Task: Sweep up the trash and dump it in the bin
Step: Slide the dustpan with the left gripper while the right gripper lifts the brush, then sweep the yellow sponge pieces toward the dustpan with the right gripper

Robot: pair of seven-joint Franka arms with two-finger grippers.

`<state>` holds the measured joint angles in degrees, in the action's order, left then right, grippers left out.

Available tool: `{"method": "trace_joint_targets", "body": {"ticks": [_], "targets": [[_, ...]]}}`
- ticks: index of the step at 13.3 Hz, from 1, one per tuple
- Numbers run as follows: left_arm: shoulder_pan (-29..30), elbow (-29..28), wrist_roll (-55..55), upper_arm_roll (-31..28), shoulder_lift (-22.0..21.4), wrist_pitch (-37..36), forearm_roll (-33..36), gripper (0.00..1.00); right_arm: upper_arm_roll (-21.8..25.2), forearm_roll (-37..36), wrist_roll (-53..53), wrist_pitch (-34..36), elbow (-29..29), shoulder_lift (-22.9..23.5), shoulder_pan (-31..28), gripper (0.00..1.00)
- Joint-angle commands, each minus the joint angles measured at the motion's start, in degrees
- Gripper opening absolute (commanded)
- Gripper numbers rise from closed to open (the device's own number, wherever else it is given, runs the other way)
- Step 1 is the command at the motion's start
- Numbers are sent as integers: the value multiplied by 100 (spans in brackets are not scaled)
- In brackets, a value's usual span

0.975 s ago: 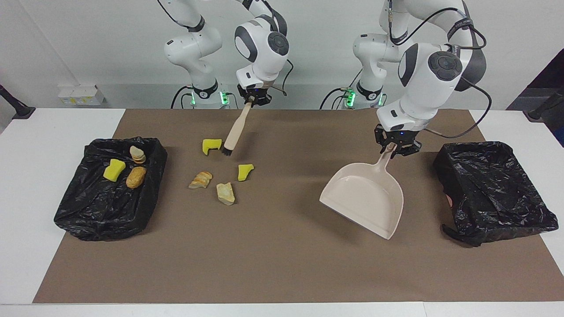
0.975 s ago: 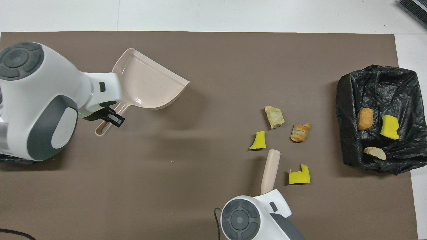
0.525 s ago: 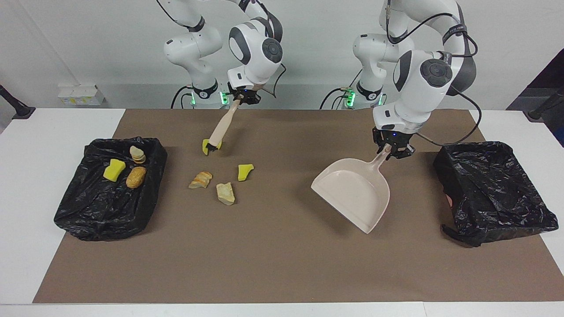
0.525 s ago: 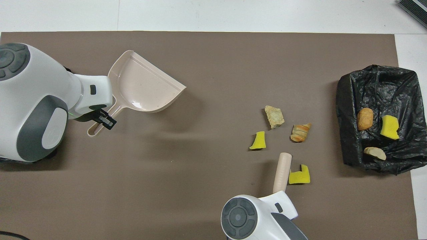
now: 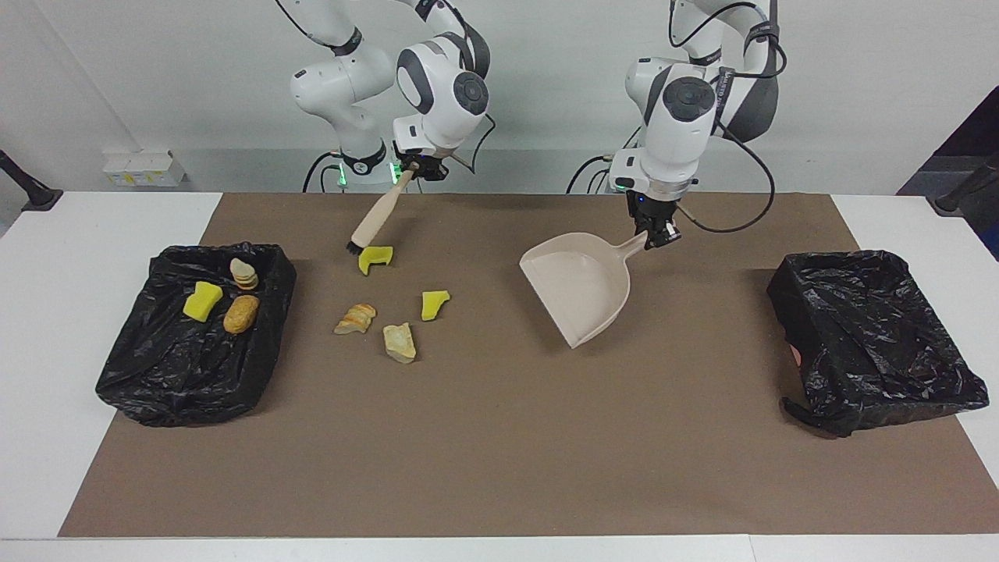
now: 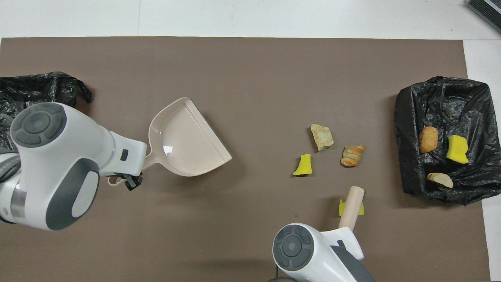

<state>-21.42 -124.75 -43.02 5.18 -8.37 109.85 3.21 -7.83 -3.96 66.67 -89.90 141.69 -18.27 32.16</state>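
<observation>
Several trash chunks lie on the brown mat: a notched yellow one [image 5: 376,257], a yellow wedge [image 5: 434,304] [image 6: 303,165], a striped bread lump [image 5: 356,318] [image 6: 352,155] and a tan lump [image 5: 399,343] [image 6: 322,137]. My right gripper [image 5: 414,168] is shut on the beige brush [image 5: 378,215] [image 6: 352,205]. The brush slants down, and its bristles are beside the notched chunk on the side toward the right arm's end. My left gripper [image 5: 658,230] [image 6: 127,180] is shut on the handle of the beige dustpan [image 5: 581,289] [image 6: 188,143]. The pan is over the mat's middle, its mouth toward the chunks.
A black-lined bin [image 5: 172,375] [image 6: 407,117] at the right arm's end holds three chunks: yellow [image 5: 202,301], bread [image 5: 241,313] and pale slices [image 5: 244,273]. A second black-lined bin [image 5: 874,336] [image 6: 23,86] sits at the left arm's end.
My left arm has carried the dustpan from beside its bin toward the mat's middle, turning it. My right gripper has swung the brush across the notched yellow chunk toward the right arm's end.
</observation>
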Motion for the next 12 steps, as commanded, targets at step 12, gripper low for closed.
{"method": "trace_joint_targets", "body": {"ticks": [12], "targets": [[-283, -806, 206, -88, -121, 730, 127, 0, -34, 783, -734, -1962, -974, 1499, -1318, 0]]}}
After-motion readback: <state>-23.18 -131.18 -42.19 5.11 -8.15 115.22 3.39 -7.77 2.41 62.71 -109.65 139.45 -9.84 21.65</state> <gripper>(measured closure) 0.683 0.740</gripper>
